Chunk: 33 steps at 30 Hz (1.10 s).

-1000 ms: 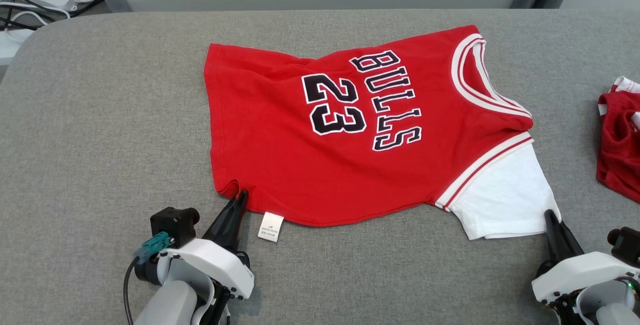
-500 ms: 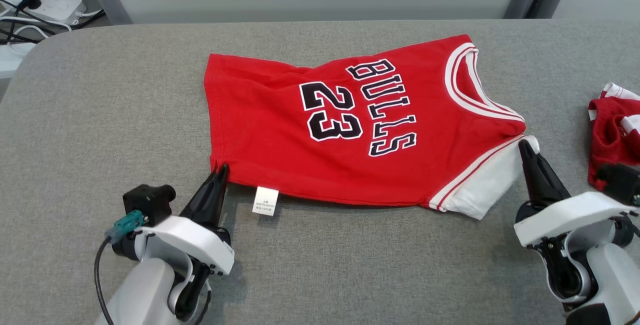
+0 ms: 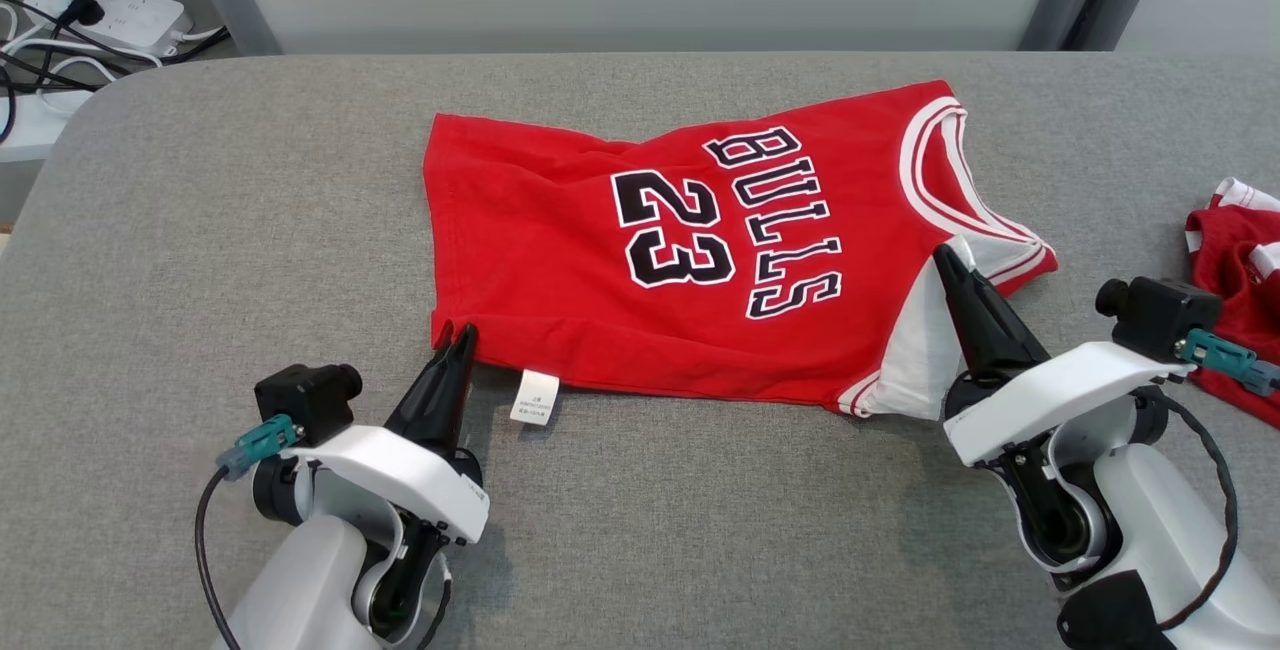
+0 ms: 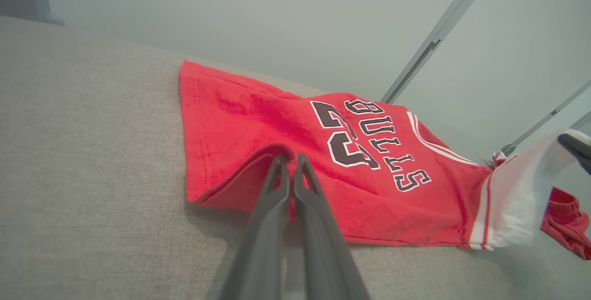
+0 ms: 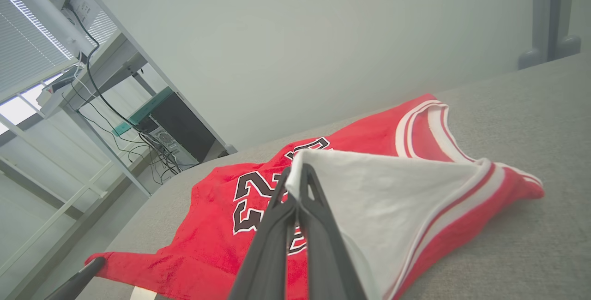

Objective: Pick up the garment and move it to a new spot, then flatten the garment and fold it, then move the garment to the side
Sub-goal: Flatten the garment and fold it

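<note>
A red jersey-style garment [image 3: 640, 240] with "BULLS 23" in black lies on the grey table [image 3: 200, 230], collar to the right. My left gripper [image 3: 464, 333] is shut on its near-left hem corner, which is lifted a little, as the left wrist view shows at the garment [image 4: 258, 161] and gripper [image 4: 289, 158]. My right gripper [image 3: 940, 255] is shut on the white sleeve [image 3: 925, 350], raised and folded over the red body. In the right wrist view the sleeve [image 5: 392, 189] drapes from the gripper [image 5: 298, 171].
A second red and white garment [image 3: 1235, 250] lies bunched at the table's right edge. A white label [image 3: 534, 397] hangs from the near hem. A power strip and cables [image 3: 100, 5] sit on the floor beyond the far-left corner. A wall stands behind the table.
My right gripper has carried the white sleeve up and leftward over the red body. The left gripper keeps hold of the hem corner, pulled slightly inward. The camera has shifted a little.
</note>
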Available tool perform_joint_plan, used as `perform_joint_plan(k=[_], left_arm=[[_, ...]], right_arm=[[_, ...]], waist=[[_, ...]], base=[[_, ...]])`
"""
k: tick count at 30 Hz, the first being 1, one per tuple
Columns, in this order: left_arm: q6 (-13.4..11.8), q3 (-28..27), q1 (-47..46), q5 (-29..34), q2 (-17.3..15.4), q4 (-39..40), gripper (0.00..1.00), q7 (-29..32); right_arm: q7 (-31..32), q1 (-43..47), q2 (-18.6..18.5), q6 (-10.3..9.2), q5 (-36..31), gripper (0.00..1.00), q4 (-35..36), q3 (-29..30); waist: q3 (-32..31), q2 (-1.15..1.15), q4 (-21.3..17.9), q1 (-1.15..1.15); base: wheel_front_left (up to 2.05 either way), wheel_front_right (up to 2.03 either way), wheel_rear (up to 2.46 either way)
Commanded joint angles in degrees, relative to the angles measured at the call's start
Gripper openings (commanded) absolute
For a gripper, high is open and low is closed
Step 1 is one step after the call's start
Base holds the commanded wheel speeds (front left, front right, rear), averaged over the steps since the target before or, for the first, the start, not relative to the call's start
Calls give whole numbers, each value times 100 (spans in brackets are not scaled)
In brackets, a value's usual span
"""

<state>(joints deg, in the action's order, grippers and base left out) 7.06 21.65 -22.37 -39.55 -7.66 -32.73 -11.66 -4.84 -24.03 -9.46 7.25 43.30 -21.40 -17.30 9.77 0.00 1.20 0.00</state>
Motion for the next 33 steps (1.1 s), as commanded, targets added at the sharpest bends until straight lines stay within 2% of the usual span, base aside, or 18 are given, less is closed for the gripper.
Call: perform_joint_plan(k=[1,8,9,15,20,25,28,31,33], left_arm=[[3,-190,-43,-72,-123,139,0,-78],[-30,-321,-104,-64,-316,760,0,-144],[-96,-392,-152,-39,-448,1128,0,-117],[-322,-543,-395,70,-932,2180,0,319],[-502,-670,-391,-12,-1152,2747,0,693],[-643,-641,60,-458,-1324,3354,0,1548],[-750,-379,326,-774,-1557,3701,0,2592],[-984,-154,498,-858,-1683,3877,0,3263],[-1085,45,677,-943,-1629,3911,0,3563]], right_arm=[[-114,-15,23,24,68,0,161,-131],[-346,-245,-30,24,147,0,599,-247],[-397,-341,-65,24,163,0,802,-259],[-474,-751,-153,24,152,0,1505,-101],[-302,-776,-146,24,146,0,1965,83],[433,-287,-220,24,169,0,2321,217],[1279,7,-412,24,160,0,2430,60],[2142,276,-574,24,219,0,2545,-181],[2564,466,-586,24,312,0,2631,-301]], waist=[[-14,0,-4,0],[-232,0,-21,0],[-345,0,-26,0],[-715,0,-54,0],[-865,0,-98,0],[-855,0,-148,0],[-849,0,-146,0],[-807,0,-145,0],[-713,0,-160,0]], base=[[0,0,0],[0,0,0],[0,0,0],[0,0,0],[0,0,0],[0,0,0],[0,0,0],[0,0,0],[0,0,0]])
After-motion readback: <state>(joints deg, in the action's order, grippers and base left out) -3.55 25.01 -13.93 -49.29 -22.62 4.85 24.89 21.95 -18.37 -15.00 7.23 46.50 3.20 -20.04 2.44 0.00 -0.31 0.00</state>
